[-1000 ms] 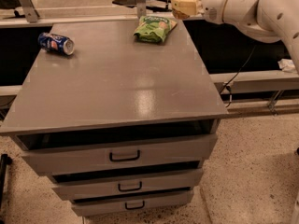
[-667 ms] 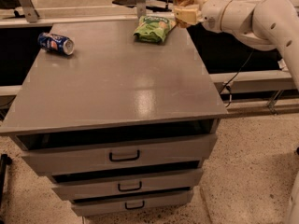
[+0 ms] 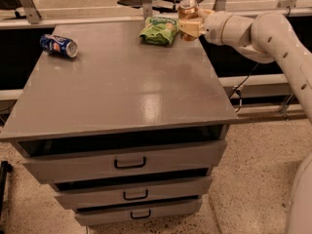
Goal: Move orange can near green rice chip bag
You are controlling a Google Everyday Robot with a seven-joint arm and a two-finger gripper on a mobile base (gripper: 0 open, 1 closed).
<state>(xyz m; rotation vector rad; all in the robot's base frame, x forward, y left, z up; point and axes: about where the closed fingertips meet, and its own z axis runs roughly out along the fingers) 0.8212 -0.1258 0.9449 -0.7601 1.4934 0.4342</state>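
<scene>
One orange can [image 3: 188, 9], clamped in the gripper [image 3: 191, 28], has come lower beside the green rice chip bag [image 3: 159, 29] at the far-right edge, bare cabinet top [image 3: 126, 82] in front.

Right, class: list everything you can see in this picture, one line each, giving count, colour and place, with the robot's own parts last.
table: one, grey, centre of view
drawers: three, grey with dark handles, stacked under the tabletop
blue can: one, blue, on its side at the table's far left
green bag: one, green, lying near the table's far edge, right of centre
orange can: one, orange-gold, upright in the gripper, just right of the green bag
arm: one, white, reaching in from the right
gripper: one, pale, shut on the orange can at the table's far right corner
</scene>
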